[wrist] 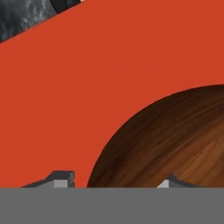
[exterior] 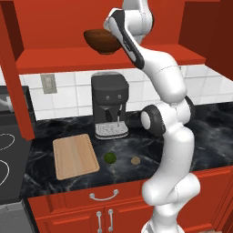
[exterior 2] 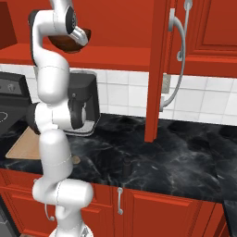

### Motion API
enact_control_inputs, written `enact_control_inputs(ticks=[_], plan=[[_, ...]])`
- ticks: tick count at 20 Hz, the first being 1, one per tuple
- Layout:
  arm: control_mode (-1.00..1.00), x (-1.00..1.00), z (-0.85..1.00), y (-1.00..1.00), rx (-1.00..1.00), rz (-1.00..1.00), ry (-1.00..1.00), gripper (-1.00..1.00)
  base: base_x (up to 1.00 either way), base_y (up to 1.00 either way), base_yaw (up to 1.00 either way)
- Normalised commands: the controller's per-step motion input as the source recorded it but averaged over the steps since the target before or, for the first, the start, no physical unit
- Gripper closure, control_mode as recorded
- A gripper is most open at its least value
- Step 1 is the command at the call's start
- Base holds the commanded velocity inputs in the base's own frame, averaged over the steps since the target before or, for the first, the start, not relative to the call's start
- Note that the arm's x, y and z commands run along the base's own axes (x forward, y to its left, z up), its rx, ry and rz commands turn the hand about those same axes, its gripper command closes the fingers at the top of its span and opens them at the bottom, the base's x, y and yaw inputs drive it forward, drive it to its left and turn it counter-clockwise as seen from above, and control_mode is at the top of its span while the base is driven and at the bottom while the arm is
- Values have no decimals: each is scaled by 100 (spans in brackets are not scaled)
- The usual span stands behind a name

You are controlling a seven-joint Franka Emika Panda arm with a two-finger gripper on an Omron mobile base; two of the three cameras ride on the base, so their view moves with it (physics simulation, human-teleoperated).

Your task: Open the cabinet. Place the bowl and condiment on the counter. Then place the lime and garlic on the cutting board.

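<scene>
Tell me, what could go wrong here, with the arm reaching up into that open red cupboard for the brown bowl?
The bowl sits high near the cabinet shelf's front edge; if the fingers straddling its rim slip, it could drop onto the coffee machine below. Carried down carelessly, it could also knock the lime or garlic.

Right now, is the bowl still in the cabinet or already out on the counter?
In the cabinet: the bowl sits upright on its red shelf, above the coffee machine, not on the counter.

An open cabinet door (exterior 2: pixel 156 69) hung edge-on over the bench (exterior 2: pixel 185 162), splitting the approach. The coffee machine (exterior: pixel 109 105) blocked the back; bare bench lay beside the cutting board (exterior: pixel 75 156).
</scene>
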Motion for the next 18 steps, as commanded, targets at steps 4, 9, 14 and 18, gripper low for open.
enact_control_inputs(ticks=[4,9,14,18], plan=[[-100,9,-4,2,-2,0,14,100,0,0,0],[-100,6,-5,0,-2,0,13,100,0,0,0],[-100,-1,0,0,0,0,9,100,0,0,0],[-100,-38,0,-2,0,-1,2,100,0,0,0]])
